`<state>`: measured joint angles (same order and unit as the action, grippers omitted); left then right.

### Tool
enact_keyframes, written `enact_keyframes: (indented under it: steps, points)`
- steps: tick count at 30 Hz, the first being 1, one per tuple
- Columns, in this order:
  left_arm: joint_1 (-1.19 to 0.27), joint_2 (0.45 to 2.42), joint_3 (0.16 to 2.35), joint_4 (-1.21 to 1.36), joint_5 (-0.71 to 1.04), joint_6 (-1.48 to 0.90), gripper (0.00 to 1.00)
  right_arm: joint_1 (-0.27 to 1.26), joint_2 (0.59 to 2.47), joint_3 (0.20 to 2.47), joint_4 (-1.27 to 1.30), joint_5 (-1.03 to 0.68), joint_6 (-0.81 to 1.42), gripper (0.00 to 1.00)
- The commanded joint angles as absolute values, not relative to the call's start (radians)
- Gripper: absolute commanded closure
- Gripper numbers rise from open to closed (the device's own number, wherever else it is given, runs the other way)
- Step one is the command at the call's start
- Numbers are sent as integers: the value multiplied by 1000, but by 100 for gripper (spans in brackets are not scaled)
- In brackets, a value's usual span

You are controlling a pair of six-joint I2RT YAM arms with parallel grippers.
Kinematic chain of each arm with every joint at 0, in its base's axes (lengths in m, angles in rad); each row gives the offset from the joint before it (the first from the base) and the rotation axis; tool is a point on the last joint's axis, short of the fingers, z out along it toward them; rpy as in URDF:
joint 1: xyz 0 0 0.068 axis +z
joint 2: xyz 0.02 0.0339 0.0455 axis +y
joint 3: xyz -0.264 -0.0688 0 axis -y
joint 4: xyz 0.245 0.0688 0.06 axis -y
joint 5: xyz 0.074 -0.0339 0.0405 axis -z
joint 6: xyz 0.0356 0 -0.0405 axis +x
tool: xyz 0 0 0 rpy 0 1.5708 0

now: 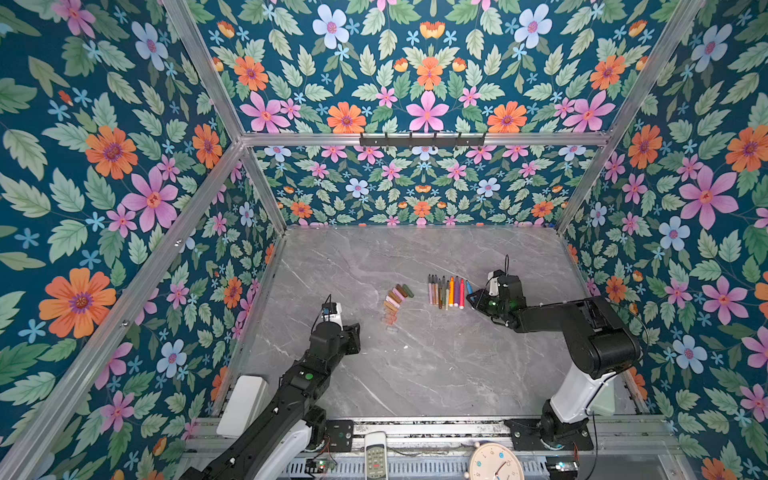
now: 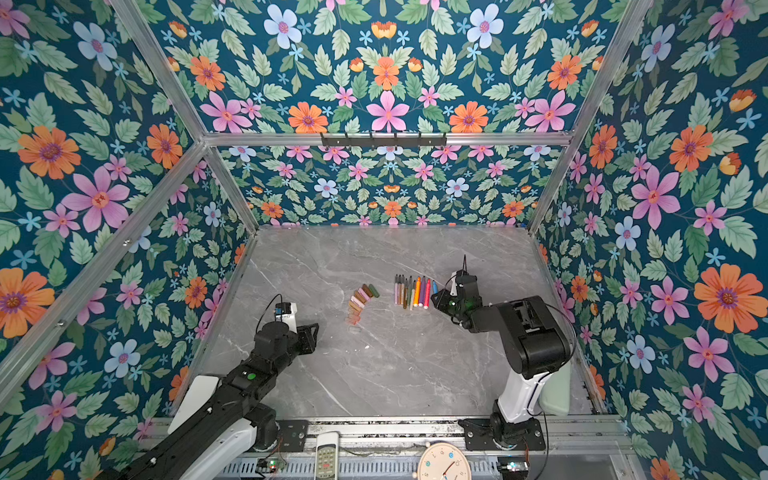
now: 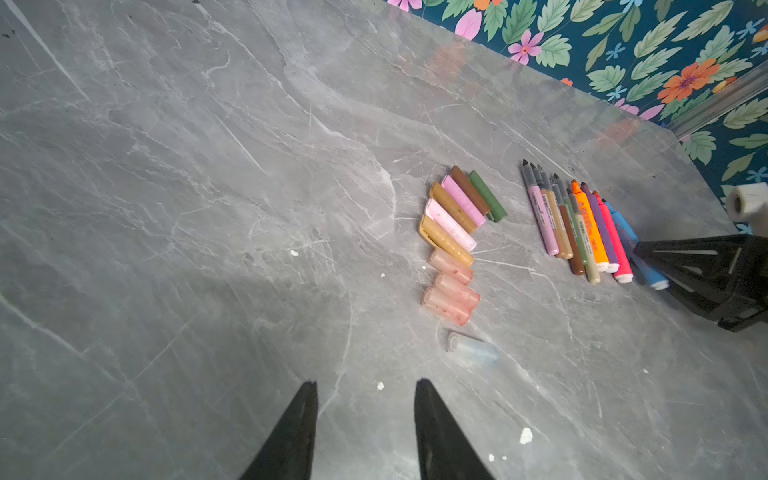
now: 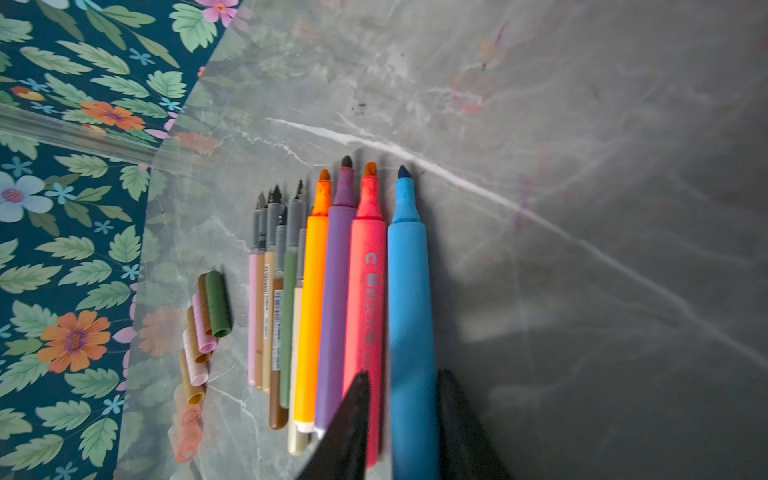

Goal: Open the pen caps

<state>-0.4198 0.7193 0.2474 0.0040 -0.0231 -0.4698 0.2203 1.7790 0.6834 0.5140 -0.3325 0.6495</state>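
Several uncapped pens (image 4: 316, 291) (image 1: 446, 291) (image 2: 413, 291) lie side by side on the grey marble table, tips pointing to the back wall. The blue pen (image 4: 409, 291) (image 3: 623, 228) lies at the right end of that row. My right gripper (image 4: 403, 376) (image 1: 473, 298) is open, its jaws straddling the blue pen's rear end. To the left, several loose pen caps (image 3: 457, 232) (image 1: 397, 297) (image 2: 362, 300) form a curved row, and a clear bluish cap (image 3: 473, 351) lies at its near end. My left gripper (image 3: 365, 384) (image 1: 352, 337) hovers open and empty, short of that cap.
Flowered walls close in the table (image 1: 415, 374) on three sides. A black hook rail (image 1: 422, 140) hangs on the back frame. Past the front edge lie a remote (image 1: 376, 457) and a round clock (image 1: 494, 461). A white box (image 1: 243, 405) stands at the front left.
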Motion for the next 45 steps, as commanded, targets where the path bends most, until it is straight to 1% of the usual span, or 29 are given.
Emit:
enact_keyframes:
  steps: [1,3,4,18,21,27,30,32,36,38,40,43,44,45]
  points:
    - [-420,718,252,18,-25,-468,58,216,1783,669,509,-340,649,54]
    - [-419,716,250,18,-26,-468,58,215,1783,666,517,-346,650,47]
    - [-420,716,250,18,-26,-467,58,215,1783,666,517,-348,650,46]
    - [-419,700,245,18,-25,-468,58,212,1742,654,490,-371,638,45]
    - [-420,695,244,21,-25,-467,58,212,1676,643,437,-382,612,45]
    - [-419,722,252,25,-19,-465,58,238,1451,614,258,-381,544,47]
    - [-419,723,252,25,-21,-463,58,334,1348,625,141,-325,474,47]
    - [-419,718,250,25,-23,-465,58,441,1317,638,97,-306,443,48]
    - [-419,712,249,25,-26,-466,58,607,1374,681,79,-313,409,52]
    - [-419,715,249,25,-25,-465,58,677,1447,722,87,-343,399,55]
    - [-420,719,250,25,-26,-465,58,731,1523,761,96,-361,400,55]
    - [-419,718,250,22,-29,-466,58,775,1629,813,129,-381,439,53]
    - [-420,714,249,20,-31,-466,58,780,1649,834,133,-386,459,53]
    - [-419,709,249,20,-32,-468,58,781,1707,851,134,-393,477,55]
